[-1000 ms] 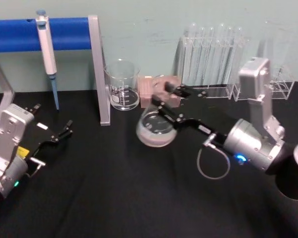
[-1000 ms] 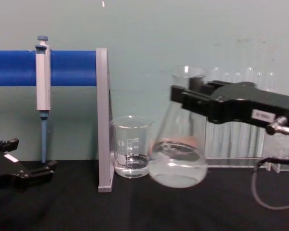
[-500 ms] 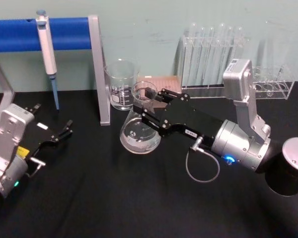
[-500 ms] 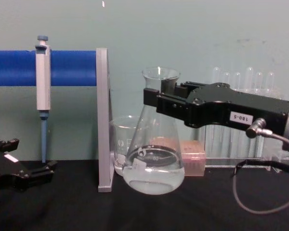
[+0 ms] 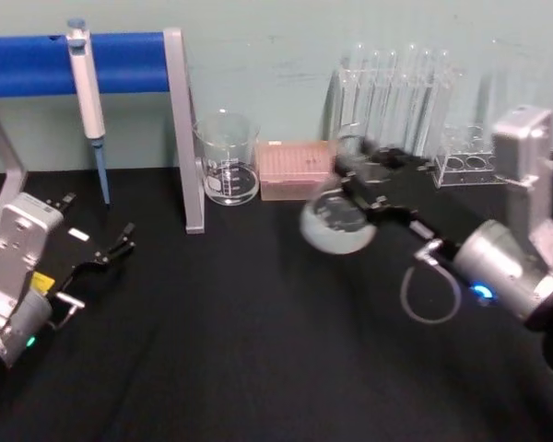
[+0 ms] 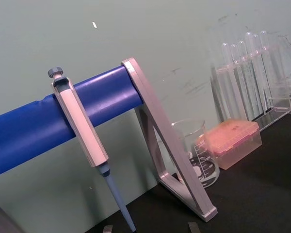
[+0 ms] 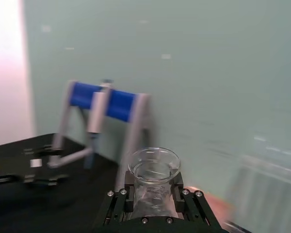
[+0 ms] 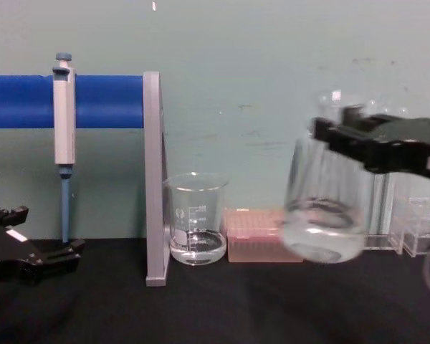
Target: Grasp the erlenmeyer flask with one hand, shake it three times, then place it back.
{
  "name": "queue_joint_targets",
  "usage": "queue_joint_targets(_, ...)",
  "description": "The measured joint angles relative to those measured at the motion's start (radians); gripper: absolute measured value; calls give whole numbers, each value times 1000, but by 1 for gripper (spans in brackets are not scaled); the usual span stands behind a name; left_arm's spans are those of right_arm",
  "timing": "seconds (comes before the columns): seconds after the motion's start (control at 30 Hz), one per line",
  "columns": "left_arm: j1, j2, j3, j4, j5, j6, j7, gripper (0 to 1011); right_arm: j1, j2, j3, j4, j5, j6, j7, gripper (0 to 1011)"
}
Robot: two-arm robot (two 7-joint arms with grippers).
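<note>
Erlenmeyer flask (image 7: 153, 180) neck between right fingers (image 7: 115, 206)

My 2 arms are silver-grey housings ending in black grippers. The right gripper (image 5: 358, 171) has small bright screws by its jaws, a looping grey cable (image 5: 428, 296) and a blue light (image 5: 482, 293). The left gripper (image 5: 120, 241) carries a white patch (image 5: 76, 235), and its housing a yellow label (image 5: 39, 281).
</note>
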Motion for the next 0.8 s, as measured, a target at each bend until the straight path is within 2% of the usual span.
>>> queue_joint_targets(0.17,0,0,0,0,0,0,0,1001,-72,-2,88,-39,-23,7,-110,447)
queue_joint_targets(0.27,0,0,0,0,0,0,0,1001,-105,-5,131,-56,-34,14,-156,447)
queue_joint_targets(0.4,0,0,0,0,0,0,0,1001,-128,-11,166,-65,-44,25,-187,447)
queue_joint_targets(0.57,0,0,0,0,0,0,0,1001,-139,-22,189,-66,-52,35,-196,447)
queue_joint_targets(0.7,0,0,0,0,0,0,0,1001,-136,-29,192,-60,-55,38,-187,447)
queue_joint_targets(0.8,0,0,0,0,0,0,0,1001,-123,-36,186,-48,-56,42,-157,447)
